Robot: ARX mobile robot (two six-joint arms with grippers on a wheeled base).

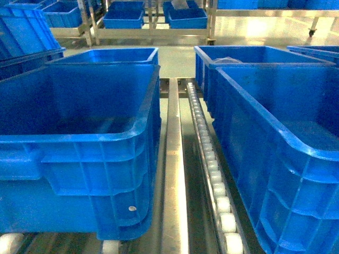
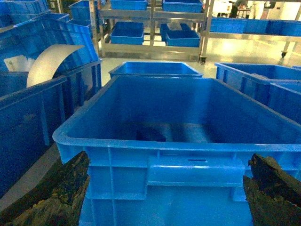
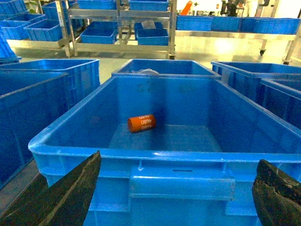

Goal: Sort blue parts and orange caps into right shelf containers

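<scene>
Two deep blue crates fill the head view, set on either side of a steel rail (image 1: 174, 174) and a line of white rollers (image 1: 212, 180) that run away from the camera. On the left stands the left crate (image 1: 79, 159), its ribbed wall and rolled rim close to the lens, with a second crate (image 1: 106, 55) directly behind it. The left wrist view looks into this crate over its near rim: the floor holds only a dark patch too dim to identify. The left gripper (image 2: 164, 193) is spread wide, its dark, worn fingers (image 2: 56, 193) showing at the two lower corners of that view, outside the crate's near wall and gripping nothing. Further left in the same view, a curved white sheet (image 2: 49, 61) rests in a neighbouring crate. To the right of the rollers sits the right crate (image 1: 275, 159), with another crate (image 1: 249, 58) behind it. The right wrist view shows an orange cap (image 3: 141, 123) lying on its side on this crate's floor, left of centre toward the far wall, with white digits printed on it. The right gripper (image 3: 174, 197) is likewise wide apart, its fingers (image 3: 66, 197) low at the frame's corners before the moulded handle tab (image 3: 181, 183), holding nothing. Racks of smaller blue bins (image 3: 141, 35) stand in the background.
</scene>
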